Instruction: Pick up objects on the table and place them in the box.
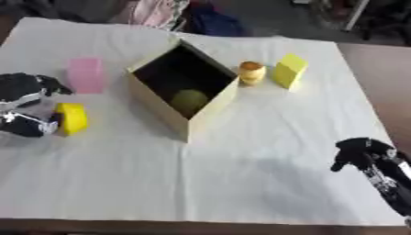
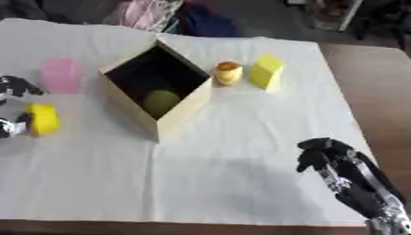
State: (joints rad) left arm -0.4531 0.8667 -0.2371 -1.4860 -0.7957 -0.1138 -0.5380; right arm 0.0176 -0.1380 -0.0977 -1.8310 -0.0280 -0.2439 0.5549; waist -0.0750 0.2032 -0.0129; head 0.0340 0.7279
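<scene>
Yellow block [image 1: 72, 118] sits at table's left edge, left hand [image 1: 28, 108] open beside it. Box [image 1: 160, 110] just right, green ball [image 1: 189, 101] inside. Right hand [image 1: 361, 153] idle, fingers curled, holding nothing. Risk: block slips or clips the box wall during transfer.

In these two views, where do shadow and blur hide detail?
Left eye view: the box interior is dark, its greenish object dim; the left robot hand by the yellow block shows glare. Right eye view: the right robot hand is blurred.
</scene>
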